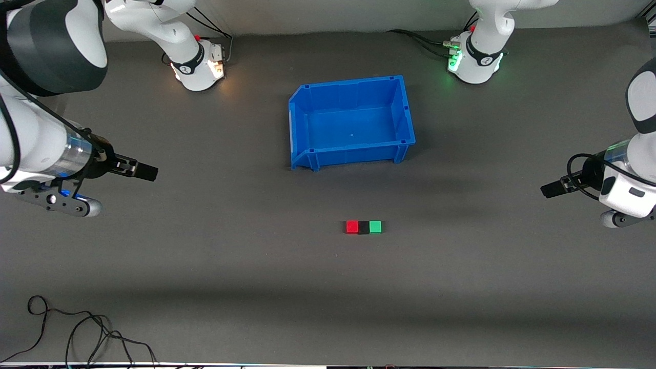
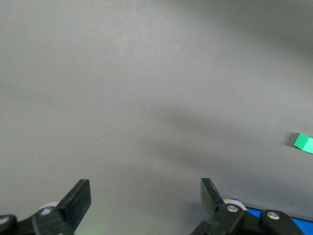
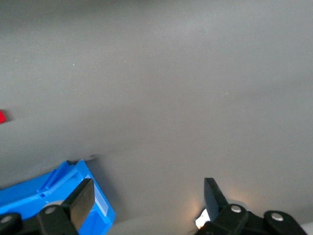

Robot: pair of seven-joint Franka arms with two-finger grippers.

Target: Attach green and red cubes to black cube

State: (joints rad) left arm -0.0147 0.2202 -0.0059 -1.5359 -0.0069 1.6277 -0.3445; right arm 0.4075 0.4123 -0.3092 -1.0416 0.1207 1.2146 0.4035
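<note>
Three cubes in touching row: red [image 1: 352, 226], black [image 1: 364, 227], green [image 1: 375, 226], nearer camera than bin [image 1: 307, 151]. Left gripper [image 1: 547, 190] and right gripper [image 1: 148, 172] both spread, empty, well apart from row.

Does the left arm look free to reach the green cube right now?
Probably yes. The left pincer is open and empty, with only bare table between it and the green cube, which sits against the black cube.

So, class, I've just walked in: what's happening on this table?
Nothing is being handled. The red cube, black cube and green cube sit in a touching row, black in the middle, nearer the camera than the blue bin. The left gripper and right gripper hang open at their table ends, holding nothing.
</note>
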